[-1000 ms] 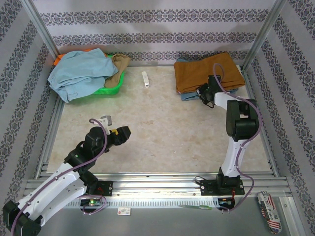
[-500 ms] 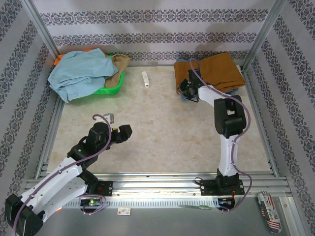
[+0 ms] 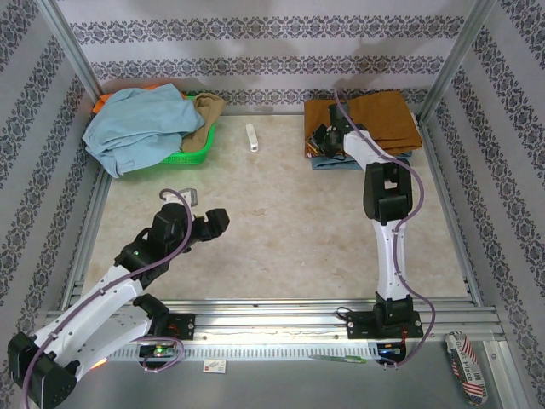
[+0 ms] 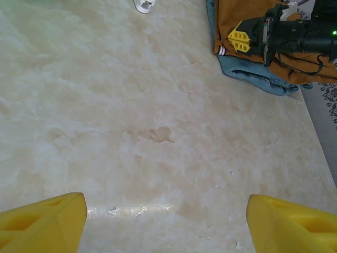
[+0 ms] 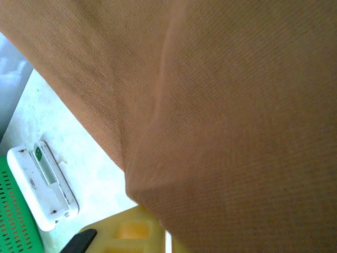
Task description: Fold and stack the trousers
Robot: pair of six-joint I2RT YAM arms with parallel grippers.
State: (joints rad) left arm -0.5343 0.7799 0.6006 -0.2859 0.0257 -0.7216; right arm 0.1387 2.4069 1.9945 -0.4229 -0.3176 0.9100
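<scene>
Top view first: the trousers (image 3: 375, 115) lie folded flat at the far right corner of the worktop (image 3: 289, 221), rust-brown, resting on a blue denim piece (image 3: 328, 163) that peeks out along the near edge. The right claw (image 3: 322, 141) is stretched out to the left edge of that stack, down against the cloth. The left claw (image 3: 213, 223) hangs over bare worktop on the near left, well apart from the trousers. Over in the far left corner, a green basket (image 3: 194, 153) is heaped with a pale blue garment (image 3: 136, 119), and a small white gadget (image 3: 251, 136) lies between basket and stack.

On to the left wrist: two yellow fingertips (image 4: 42, 226) sit at the bottom corners, spread wide, nothing between them but marbled worktop (image 4: 158, 105). Up at the top right, the trousers (image 4: 226, 18) on the denim piece (image 4: 253, 76), with the right claw (image 4: 238, 38) at their edge, its yellow fingers pressed together.

Right wrist now: rust-brown trousers (image 5: 237, 105) right up against the lens, draped over a yellow finger (image 5: 126, 232). The fingers are pressed together; whether a fold is caught in them, I cannot tell. Bottom left, the white gadget (image 5: 42, 182) beside the green basket (image 5: 16, 221)
</scene>
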